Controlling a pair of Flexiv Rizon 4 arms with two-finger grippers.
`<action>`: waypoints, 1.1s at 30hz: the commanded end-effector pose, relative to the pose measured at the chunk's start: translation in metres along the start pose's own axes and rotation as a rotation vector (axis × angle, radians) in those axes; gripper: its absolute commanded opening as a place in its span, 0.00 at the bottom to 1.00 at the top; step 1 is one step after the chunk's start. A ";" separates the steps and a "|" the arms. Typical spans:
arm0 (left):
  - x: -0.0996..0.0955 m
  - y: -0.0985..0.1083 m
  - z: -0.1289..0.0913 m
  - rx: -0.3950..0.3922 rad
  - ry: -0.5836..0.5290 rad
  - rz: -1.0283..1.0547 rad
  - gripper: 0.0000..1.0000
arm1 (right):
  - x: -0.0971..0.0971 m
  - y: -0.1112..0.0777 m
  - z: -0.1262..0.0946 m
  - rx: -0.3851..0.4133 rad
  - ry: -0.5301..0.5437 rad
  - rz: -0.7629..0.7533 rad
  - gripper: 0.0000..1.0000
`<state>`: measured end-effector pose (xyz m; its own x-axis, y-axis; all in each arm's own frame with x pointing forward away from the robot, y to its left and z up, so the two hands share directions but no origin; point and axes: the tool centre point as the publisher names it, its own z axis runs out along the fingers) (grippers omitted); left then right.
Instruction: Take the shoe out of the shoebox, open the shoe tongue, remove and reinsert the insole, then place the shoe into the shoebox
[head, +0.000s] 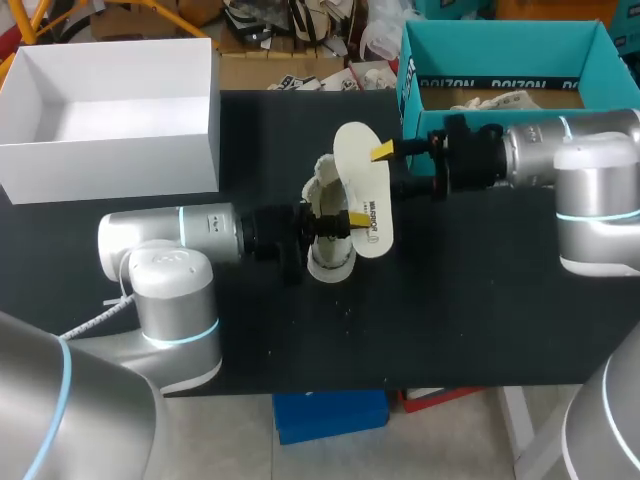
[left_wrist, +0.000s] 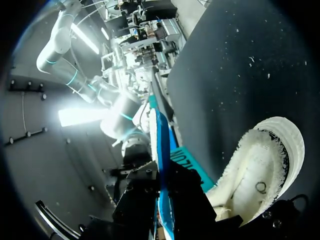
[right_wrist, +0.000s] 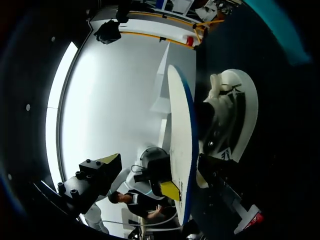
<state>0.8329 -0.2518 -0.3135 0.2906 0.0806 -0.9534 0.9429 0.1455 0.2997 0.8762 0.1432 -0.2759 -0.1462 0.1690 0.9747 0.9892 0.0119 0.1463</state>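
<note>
Between white box (head: 110, 165) and teal shoebox (head: 500, 45), the insole (head: 362, 190) covers part of the shoe (head: 330, 262).

From above, the insole (head: 362, 190) and my left gripper (head: 345, 222) cover part of the shoe (head: 322, 180). At upper right, the frame's edge cuts off the teal shoebox (head: 500, 55), and my right arm (head: 560, 150) hides its front wall.
</note>
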 end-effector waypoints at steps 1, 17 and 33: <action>-0.001 0.000 0.000 -0.002 0.003 0.002 0.00 | -0.004 0.008 0.002 0.069 -0.006 0.008 1.00; -0.001 0.000 0.000 -0.002 0.003 0.002 0.00 | -0.018 0.005 0.015 0.101 -0.025 0.035 0.14; -0.024 0.003 -0.006 -0.043 0.173 0.029 1.00 | -0.021 0.004 0.018 0.111 -0.047 0.041 0.00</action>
<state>0.8407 -0.2463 -0.3082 0.3034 0.1387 -0.9427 0.9283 0.1804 0.3252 0.8835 0.1560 -0.2978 -0.1094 0.2160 0.9703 0.9898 0.1132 0.0864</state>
